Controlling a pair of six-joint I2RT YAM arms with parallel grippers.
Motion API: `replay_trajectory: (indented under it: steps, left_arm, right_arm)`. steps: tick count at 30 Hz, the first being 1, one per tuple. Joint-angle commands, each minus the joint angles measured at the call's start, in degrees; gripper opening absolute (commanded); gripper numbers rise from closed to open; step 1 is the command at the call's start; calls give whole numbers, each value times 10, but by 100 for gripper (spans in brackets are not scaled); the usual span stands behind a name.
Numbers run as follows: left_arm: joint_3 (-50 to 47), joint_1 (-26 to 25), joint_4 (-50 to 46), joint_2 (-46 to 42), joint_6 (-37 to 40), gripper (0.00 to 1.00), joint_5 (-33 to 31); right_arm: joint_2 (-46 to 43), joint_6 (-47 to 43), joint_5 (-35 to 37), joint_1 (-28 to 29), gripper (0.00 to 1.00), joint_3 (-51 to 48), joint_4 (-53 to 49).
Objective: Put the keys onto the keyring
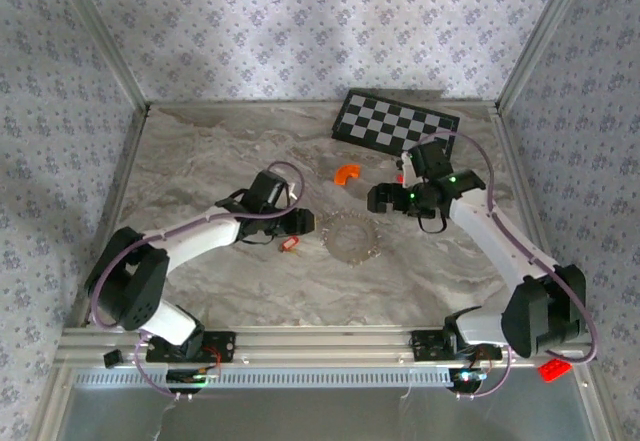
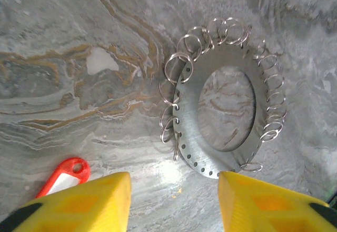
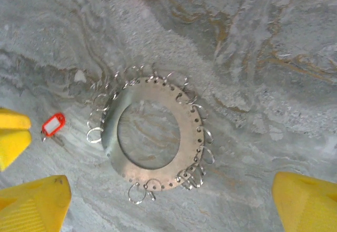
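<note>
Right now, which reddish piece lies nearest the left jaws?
The red key tag, just beside them; the orange arc lies beyond the keyring, the red brick by the right arm's base.

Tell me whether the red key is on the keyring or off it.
Off. The red key lies on the table beside the keyring, clearly apart from it and touching none of its small rings.

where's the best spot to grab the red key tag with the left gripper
Probably by the plastic head of the red key tag, pinching across its two long edges. It lies flat on the table, so come straight down with the left gripper, clear of the keyring.
</note>
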Motion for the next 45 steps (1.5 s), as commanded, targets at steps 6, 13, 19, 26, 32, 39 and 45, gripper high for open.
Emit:
replay_trajectory:
  steps: [6,13,19,26,32,39,45]
  left_arm:
    - [62,0,1,78,-26,35,31]
    - [79,-3,3,106,-61,36,-13]
    - [82,-11,7,120,-94,38,-47]
    - [102,-29,6,144,-118,36,-59]
    - [90,-34,25,148,-148,33,-78]
    - [94,-40,38,166,-160,31,-80]
    - [89,-43,56,177,-172,29,-78]
  right_arm:
    - [21,5,-1,-2,100,0,29]
    - [-6,17,2,17,100,-31,39]
    - [-32,9,24,21,100,-38,25]
    - [-50,10,28,17,100,-59,34]
    - [-47,8,20,12,100,-67,51]
    - [-55,1,17,6,100,-74,47]
    - [-62,-1,11,0,100,-82,64]
